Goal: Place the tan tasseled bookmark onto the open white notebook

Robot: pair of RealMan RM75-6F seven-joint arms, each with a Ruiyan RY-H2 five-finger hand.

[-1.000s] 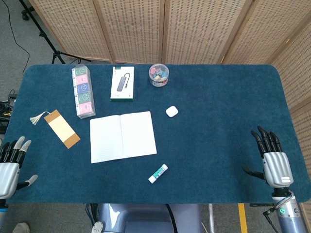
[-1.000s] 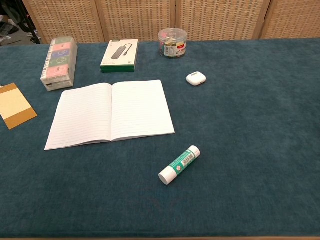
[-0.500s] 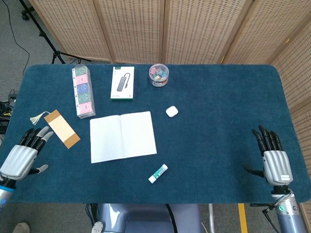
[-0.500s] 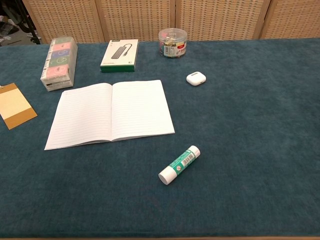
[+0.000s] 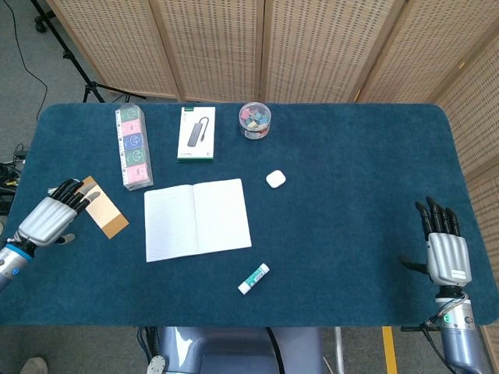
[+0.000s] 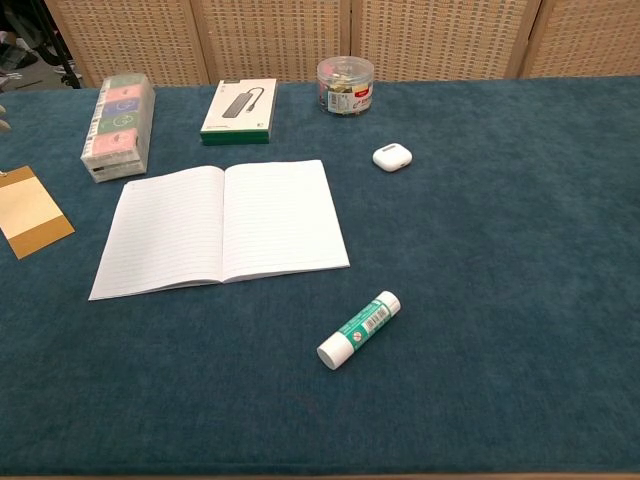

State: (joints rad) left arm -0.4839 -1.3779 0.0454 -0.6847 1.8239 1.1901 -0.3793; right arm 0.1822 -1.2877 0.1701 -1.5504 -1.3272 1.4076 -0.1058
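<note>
The tan tasseled bookmark (image 5: 105, 211) lies flat near the table's left edge; the chest view shows part of it (image 6: 30, 212). My left hand (image 5: 53, 216) hovers over its far end, fingers spread and empty, hiding the tassel. The open white notebook (image 5: 197, 218) lies in the middle of the table, its pages bare, also seen from the chest (image 6: 222, 224). My right hand (image 5: 443, 245) is open at the front right of the table, fingers spread, holding nothing. Only my left fingertips show in the chest view.
A green-and-white glue stick (image 5: 253, 278) lies in front of the notebook. Behind it are a clear box of coloured items (image 5: 133, 147), a white-and-green boxed hub (image 5: 196, 133), a round tub of clips (image 5: 255, 120) and a white earbud case (image 5: 275, 179).
My left hand has moved from the front left corner up and inward onto the bookmark's tasseled end. My right hand has drifted slightly away from the front edge.
</note>
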